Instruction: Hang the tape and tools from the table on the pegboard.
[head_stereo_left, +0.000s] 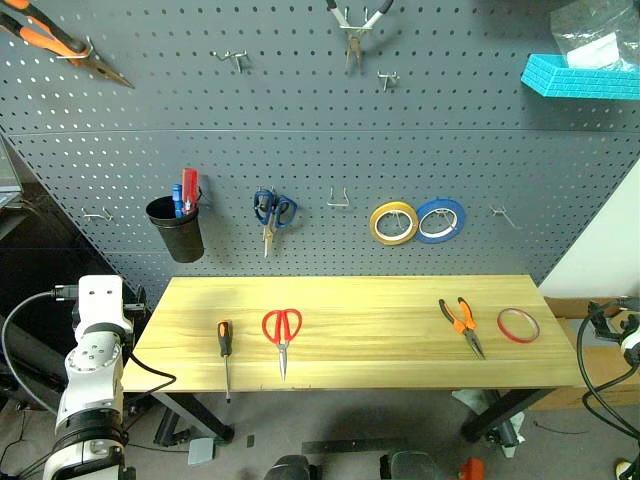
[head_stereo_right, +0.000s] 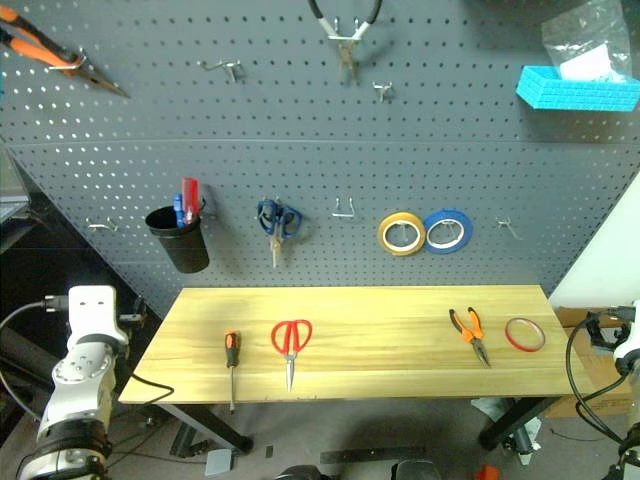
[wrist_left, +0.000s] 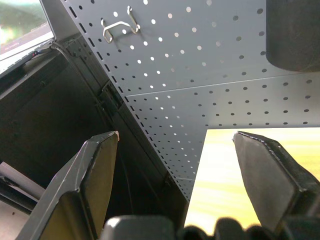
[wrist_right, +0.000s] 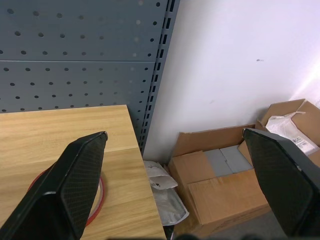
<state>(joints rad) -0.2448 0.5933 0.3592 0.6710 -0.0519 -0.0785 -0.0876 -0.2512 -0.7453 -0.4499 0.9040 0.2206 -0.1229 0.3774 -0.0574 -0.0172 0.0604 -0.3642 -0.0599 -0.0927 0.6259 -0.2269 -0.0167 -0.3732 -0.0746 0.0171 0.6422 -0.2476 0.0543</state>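
Observation:
On the light wooden table lie, from left to right, a slim screwdriver, red-handled scissors, orange-and-black pliers and a thin red tape ring. The grey pegboard rises behind them. My left gripper is open and empty off the table's left end, facing the board's lower left corner. Off the table's right end my right gripper is open and empty. The tape shows partly behind one of its fingers.
The board carries a black cup of screwdrivers, blue scissors, a yellow roll, a blue roll, pliers at top left, a blue bin and several bare hooks. Cardboard boxes sit right of the table.

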